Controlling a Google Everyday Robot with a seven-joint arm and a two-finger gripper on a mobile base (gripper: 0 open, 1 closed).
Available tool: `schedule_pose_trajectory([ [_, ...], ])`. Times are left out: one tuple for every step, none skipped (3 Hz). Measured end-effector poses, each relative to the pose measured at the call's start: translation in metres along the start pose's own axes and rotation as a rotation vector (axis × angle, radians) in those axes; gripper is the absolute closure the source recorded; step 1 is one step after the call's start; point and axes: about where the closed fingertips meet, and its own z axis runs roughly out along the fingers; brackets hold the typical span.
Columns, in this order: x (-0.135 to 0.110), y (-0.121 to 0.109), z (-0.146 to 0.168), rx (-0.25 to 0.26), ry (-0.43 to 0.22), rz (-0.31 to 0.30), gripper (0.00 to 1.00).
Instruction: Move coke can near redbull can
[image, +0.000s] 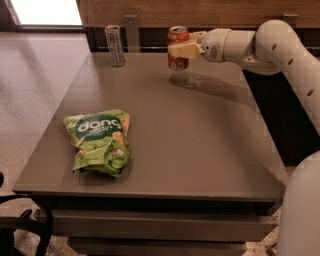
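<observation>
Camera view: the claw (176, 50) is clamped on the coke can (178, 64) at mid-height, holding it upright and clear of the tabletop (200, 150) — its shadow falls on the surface below, so it looks carried, not slid; the redbull can (115, 46) stands upright at the far left edge, some way off; the green chip bag (100, 142) lies front-left, probably out of the path — the side grip suits setting down upright.

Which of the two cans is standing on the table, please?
The slim silver-grey can, far left; the gripper holds the orange-red can above the table.
</observation>
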Motion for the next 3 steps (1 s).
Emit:
schedule_pose_trajectory([
  [-0.003, 0.002, 0.051, 0.004, -0.060, 0.014, 1.00],
  [-0.002, 0.006, 0.084, -0.008, -0.096, 0.016, 1.00],
  [-0.004, 0.011, 0.108, -0.011, -0.084, -0.006, 1.00],
])
